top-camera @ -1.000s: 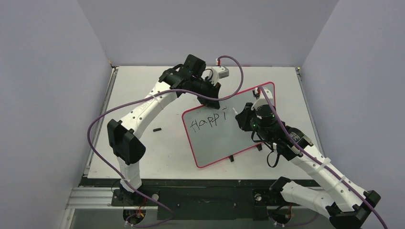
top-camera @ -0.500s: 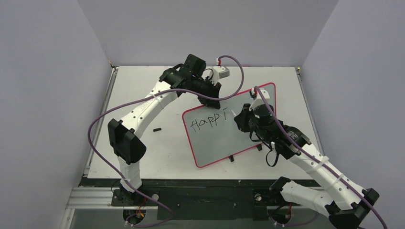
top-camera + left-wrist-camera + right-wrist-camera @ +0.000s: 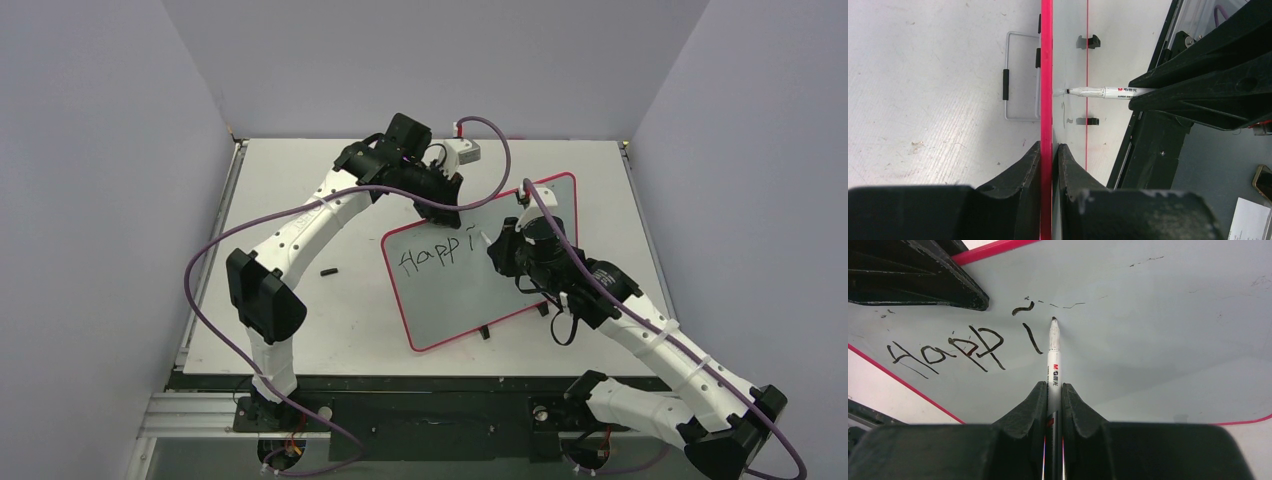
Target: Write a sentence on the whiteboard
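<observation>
you're early on: the sentence (image 3: 430,257) reads only "happi"; the rest is unwritten; whiteboard (image 3: 470,305) sits skewed mid-desk (image 3: 300,200); left jaws clamped on its red rim; right jaws clamped on the marker (image 3: 1053,357), tip just past the "i"

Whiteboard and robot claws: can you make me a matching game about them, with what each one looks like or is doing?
1. left claw
2. right claw
3. whiteboard rim
4. lettering

A. black and handwritten
B. red
C. shut on the marker
D. clamped on the rim

Pairs: 1-D, 2-C, 3-B, 4-A
</observation>
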`<act>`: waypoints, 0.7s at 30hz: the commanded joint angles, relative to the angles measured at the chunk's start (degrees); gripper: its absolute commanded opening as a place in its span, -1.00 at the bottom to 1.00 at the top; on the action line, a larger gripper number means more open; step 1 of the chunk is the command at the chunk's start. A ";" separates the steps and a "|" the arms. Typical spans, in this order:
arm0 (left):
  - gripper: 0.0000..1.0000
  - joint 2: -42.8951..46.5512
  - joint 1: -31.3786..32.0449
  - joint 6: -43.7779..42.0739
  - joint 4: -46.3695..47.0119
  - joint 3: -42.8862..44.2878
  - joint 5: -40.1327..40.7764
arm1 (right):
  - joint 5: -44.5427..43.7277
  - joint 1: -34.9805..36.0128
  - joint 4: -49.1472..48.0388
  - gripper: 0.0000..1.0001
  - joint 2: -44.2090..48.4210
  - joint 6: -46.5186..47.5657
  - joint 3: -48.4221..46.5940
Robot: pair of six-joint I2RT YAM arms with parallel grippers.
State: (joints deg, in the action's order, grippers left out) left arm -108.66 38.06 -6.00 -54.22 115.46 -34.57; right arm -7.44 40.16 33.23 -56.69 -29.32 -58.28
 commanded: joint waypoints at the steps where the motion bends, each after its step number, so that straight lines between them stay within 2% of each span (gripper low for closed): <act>1: -1.00 0.63 0.51 -3.14 1.83 3.07 0.11 | -1.50 -0.30 -1.43 -1.00 -0.58 0.22 0.21; 13: -1.00 0.92 0.59 -3.05 1.83 3.24 0.26 | -0.82 -0.34 -1.09 -1.00 1.11 -1.20 5.02; 21: -1.00 0.96 0.78 -3.16 1.66 3.23 0.45 | -0.80 -0.35 -1.08 -1.00 0.74 -0.94 2.86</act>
State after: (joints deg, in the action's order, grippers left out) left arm -108.66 38.04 -6.26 -54.30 115.46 -34.06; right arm -7.16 40.16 33.41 -55.11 -30.06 -54.33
